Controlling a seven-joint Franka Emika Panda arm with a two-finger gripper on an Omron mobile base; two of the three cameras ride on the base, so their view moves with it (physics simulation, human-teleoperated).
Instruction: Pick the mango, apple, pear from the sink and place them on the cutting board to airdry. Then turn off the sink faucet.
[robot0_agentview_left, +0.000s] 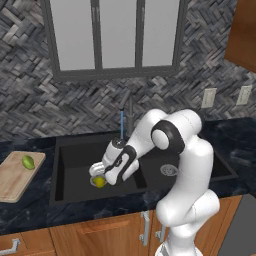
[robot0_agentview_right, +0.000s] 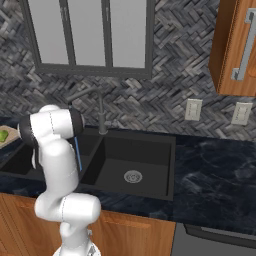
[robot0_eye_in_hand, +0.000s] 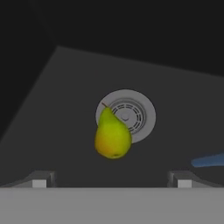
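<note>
The pear (robot0_eye_in_hand: 113, 136) is yellow-green with an orange blush and lies on its side on the floor of the left basin of the black sink (robot0_agentview_left: 75, 150), its narrow end overlapping the round silver drain (robot0_eye_in_hand: 136, 114). A green fruit, the mango (robot0_agentview_left: 28, 162), rests on the tan cutting board (robot0_agentview_left: 12, 182) left of the sink. A thin blue stream of water (robot0_agentview_left: 121, 123) runs from the dark faucet (robot0_agentview_left: 131, 112) behind the divider

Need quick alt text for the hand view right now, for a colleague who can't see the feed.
A yellow-green pear lies on the black sink floor, partly over the round silver drain, straight ahead of the open gripper, whose fingertips stand apart, clear of it. A blue streak of water shows at the right.
</note>
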